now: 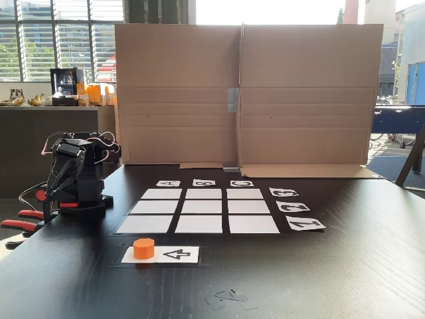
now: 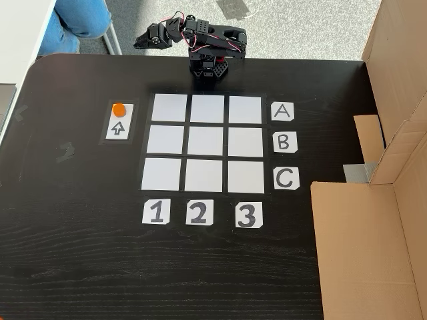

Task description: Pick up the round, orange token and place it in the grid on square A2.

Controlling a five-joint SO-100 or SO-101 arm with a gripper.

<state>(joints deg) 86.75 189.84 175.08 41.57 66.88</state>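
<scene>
I see the token (image 2: 119, 108) sitting on the arrow card (image 2: 118, 128), just left of the grid (image 2: 205, 142) in the top-down fixed view. The folded arm's fingers (image 2: 139, 44) hang off the bench; they are shut.

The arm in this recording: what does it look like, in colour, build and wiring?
The arm is a small black plastic build of blocky segments on a black base. Thin loose wires, red among them, loop over its top. In a fixed view, red-handled clamps sit at its foot on the table edge. The gripper is black too.
</scene>
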